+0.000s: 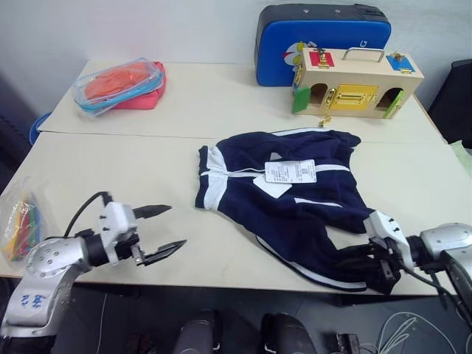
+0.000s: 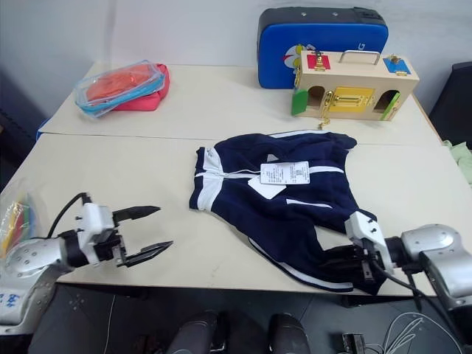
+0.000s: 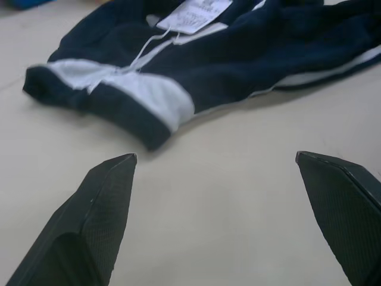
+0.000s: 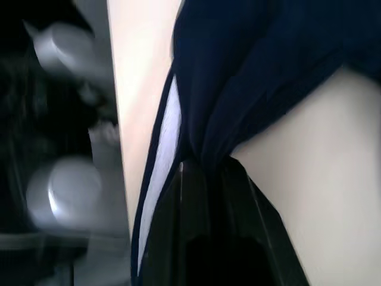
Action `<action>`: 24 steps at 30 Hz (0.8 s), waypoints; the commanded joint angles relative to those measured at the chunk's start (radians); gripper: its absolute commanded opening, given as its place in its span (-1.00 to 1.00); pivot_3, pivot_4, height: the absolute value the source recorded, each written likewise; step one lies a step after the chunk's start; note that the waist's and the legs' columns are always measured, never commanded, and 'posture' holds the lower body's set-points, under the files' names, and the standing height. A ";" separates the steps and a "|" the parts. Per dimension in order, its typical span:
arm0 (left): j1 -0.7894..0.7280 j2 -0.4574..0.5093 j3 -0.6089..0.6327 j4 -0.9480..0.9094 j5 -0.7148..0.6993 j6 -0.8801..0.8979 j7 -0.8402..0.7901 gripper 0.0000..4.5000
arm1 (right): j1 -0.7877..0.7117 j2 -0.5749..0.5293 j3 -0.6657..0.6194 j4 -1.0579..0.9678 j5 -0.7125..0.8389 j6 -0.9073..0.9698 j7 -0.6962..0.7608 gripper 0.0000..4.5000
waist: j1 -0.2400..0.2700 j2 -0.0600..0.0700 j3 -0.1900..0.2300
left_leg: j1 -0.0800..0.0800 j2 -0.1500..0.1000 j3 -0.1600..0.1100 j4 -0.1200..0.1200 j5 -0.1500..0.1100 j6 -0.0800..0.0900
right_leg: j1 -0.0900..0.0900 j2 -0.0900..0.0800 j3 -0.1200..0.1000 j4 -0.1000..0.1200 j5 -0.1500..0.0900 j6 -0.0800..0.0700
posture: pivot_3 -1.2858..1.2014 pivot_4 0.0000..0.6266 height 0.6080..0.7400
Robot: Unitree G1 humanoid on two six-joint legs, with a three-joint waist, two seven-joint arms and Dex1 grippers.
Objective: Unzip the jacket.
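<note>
step: anchor sleeve, reach collar | right gripper pinching jacket sleeve at table edge (keep taut) | left gripper wide, short of collar | aim for zipper pull

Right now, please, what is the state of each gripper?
Left gripper: open, holding nothing, above the table short of the jacket.
Right gripper: closed on the jacket's near sleeve at the table's front edge.

Bright even light, blurred wrist views
</note>
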 commanded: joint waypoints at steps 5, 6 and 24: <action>-0.208 -0.031 -0.201 0.151 0.203 -0.134 0.008 1.00 | 0.039 0.062 -0.172 -0.119 0.079 -0.073 -0.072 0.41 | -0.001 0.000 0.000 | 0.000 0.000 0.001 0.000 0.000 0.000 | 0.000 0.001 0.000 0.000 0.000 0.000 | 0.03 -0.52 1.00; -0.225 -0.034 -0.213 0.178 0.219 -0.147 0.011 1.00 | 0.035 0.064 -0.189 -0.121 0.087 -0.074 -0.078 0.57 | -0.003 0.000 0.000 | 0.000 0.000 0.002 0.000 0.000 0.000 | -0.001 0.002 0.000 0.000 0.000 0.000 | 0.03 -0.52 1.00; -0.467 -0.118 -0.380 0.531 0.408 -0.247 0.020 0.47 | -0.272 0.097 0.034 0.393 -0.376 -0.489 -0.221 0.27 | -0.006 -0.001 0.000 | 0.000 -0.001 0.005 0.003 0.004 0.002 | -0.001 0.007 0.000 0.004 0.001 0.002 | 0.03 -0.52 1.00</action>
